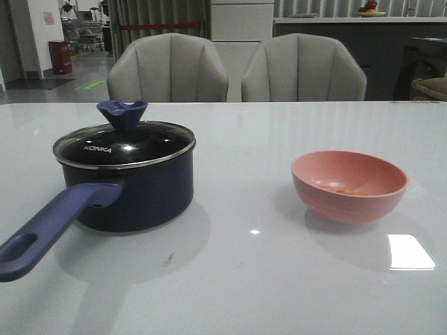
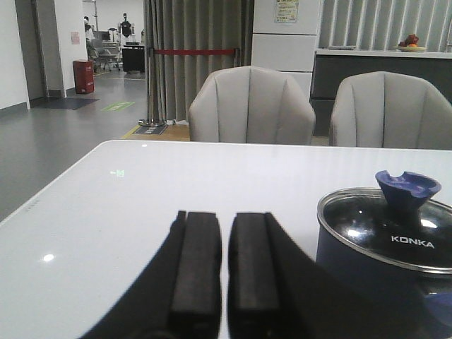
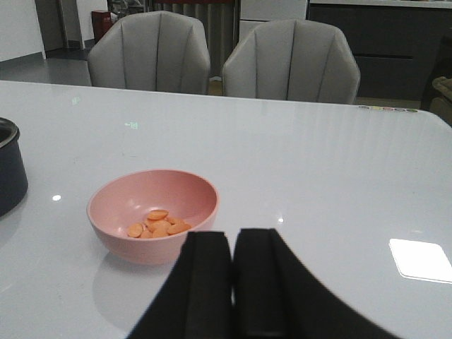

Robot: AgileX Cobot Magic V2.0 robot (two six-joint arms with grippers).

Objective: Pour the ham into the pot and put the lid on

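Observation:
The dark navy pot [image 1: 140, 192] stands on the table's left, its purple-blue handle [image 1: 52, 223] pointing toward the front left. The glass lid [image 1: 126, 143] with a blue knob [image 1: 122, 114] sits on the pot. The ham [image 1: 343, 190], several thin orange pieces, lies inside a pink bowl [image 1: 349, 185] on the right. In the left wrist view my left gripper [image 2: 224, 224] is shut and empty, short of the pot [image 2: 367, 272] and its lid [image 2: 395, 233]. In the right wrist view my right gripper [image 3: 234, 244] is shut and empty, near the bowl [image 3: 152, 215] with the ham [image 3: 158, 224].
The white glossy table [image 1: 237, 265] runs wide around both things. Two grey chairs [image 1: 167, 70] stand behind its far edge. A bright reflection patch [image 1: 411, 251] lies near the bowl. Neither gripper shows in the front view.

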